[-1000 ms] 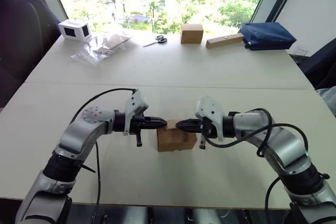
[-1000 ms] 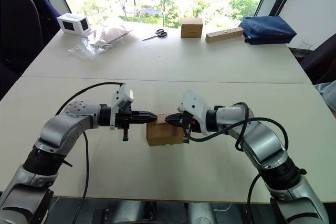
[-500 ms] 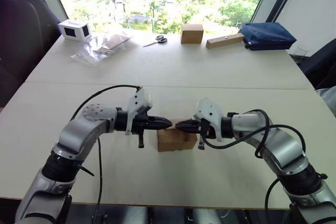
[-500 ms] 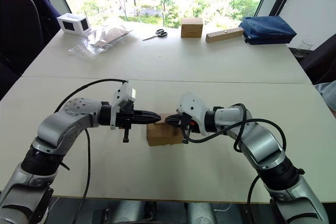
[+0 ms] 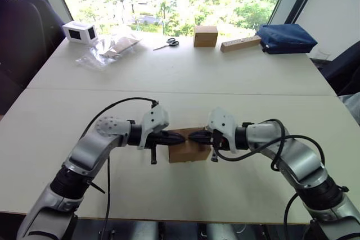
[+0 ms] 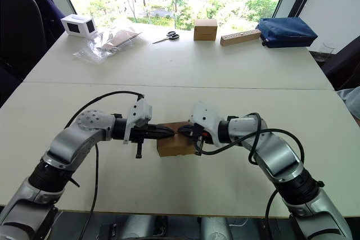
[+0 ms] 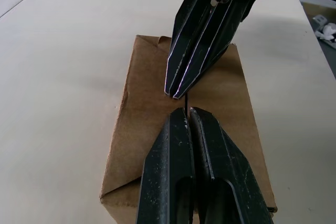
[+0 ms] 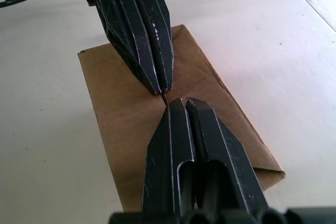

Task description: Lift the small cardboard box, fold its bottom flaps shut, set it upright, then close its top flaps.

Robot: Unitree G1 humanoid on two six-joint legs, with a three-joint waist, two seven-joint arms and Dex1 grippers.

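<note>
Head views: small cardboard box [image 5: 189,151] sits on the near table [image 5: 185,77], centre front, between both arms. Left gripper [image 5: 181,136] and right gripper [image 5: 192,136] come in from opposite sides over its top, tips nearly meeting. Left wrist view: left gripper's fingers [image 7: 167,166] pressed together, nothing between them, tips over the box's top flaps [image 7: 144,103], contact unclear. Right wrist view: right gripper's fingers [image 8: 167,150] likewise pinched together and empty, tips over the flat brown top, nose to nose with the left gripper. Far edge: squarer brown box [image 5: 205,35], scissors [image 5: 167,43], white box [image 5: 79,31].
</note>
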